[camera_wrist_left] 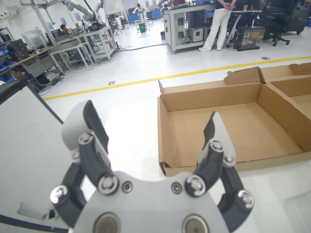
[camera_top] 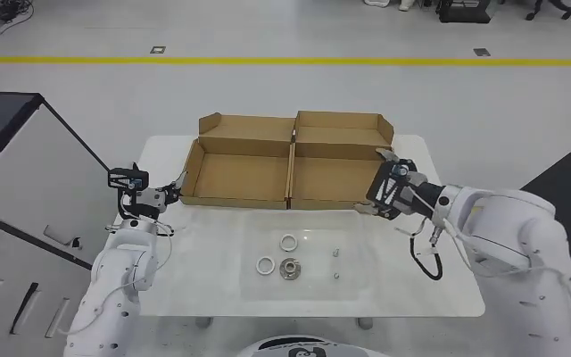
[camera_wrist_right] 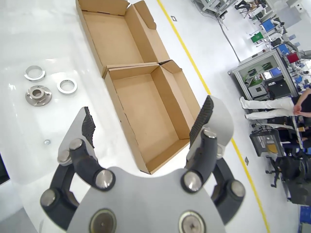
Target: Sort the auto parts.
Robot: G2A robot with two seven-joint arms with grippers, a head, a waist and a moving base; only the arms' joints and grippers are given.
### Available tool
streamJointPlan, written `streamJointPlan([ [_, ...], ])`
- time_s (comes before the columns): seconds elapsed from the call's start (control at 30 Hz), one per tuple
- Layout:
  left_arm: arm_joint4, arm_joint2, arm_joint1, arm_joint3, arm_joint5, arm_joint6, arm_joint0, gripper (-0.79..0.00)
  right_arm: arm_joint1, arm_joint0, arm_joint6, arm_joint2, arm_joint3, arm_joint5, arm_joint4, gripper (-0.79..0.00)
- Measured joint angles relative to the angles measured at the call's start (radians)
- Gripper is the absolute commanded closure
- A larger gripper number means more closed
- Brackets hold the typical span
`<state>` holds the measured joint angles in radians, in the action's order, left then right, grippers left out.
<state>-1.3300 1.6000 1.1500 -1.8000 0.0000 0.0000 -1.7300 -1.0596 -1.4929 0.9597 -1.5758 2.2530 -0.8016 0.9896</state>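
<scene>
Two rings [camera_top: 288, 242], one flange [camera_top: 289, 269], two bolts [camera_top: 335, 253] (loose), two boxes [camera_top: 239, 177] — left hand [camera_wrist_left: 151, 109], right hand [camera_wrist_right: 147, 103] both spread, empty.

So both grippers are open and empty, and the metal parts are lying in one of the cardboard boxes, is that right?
Not quite. The left gripper and right gripper are open and empty, but the metal parts lie on the table in front of the empty cardboard boxes, as the top view shows.
</scene>
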Motion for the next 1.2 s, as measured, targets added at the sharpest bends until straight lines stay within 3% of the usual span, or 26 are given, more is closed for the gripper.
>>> streamJointPlan([
  [0.2,0.0,0.0,0.0,0.0,0.0,0.0,0.0,-0.785,0.034,0.054,0.093,0.109,-0.002,0.033,-0.066,-0.785],
  [0.53,0.0,0.0,0.0,0.0,0.0,0.0,0.0,-0.785,0.164,0.195,0.188,0.304,-0.019,0.129,-0.193,-0.785],
  [0.73,0.0,0.0,0.0,0.0,0.0,0.0,0.0,-0.785,0.244,0.31,0.206,0.422,-0.038,0.146,-0.235,-0.785],
  [1.2,0.0,0.0,0.0,0.0,0.0,0.0,0.0,-0.785,0.379,0.597,0.226,0.725,-0.082,0.167,-0.352,-0.785],
])
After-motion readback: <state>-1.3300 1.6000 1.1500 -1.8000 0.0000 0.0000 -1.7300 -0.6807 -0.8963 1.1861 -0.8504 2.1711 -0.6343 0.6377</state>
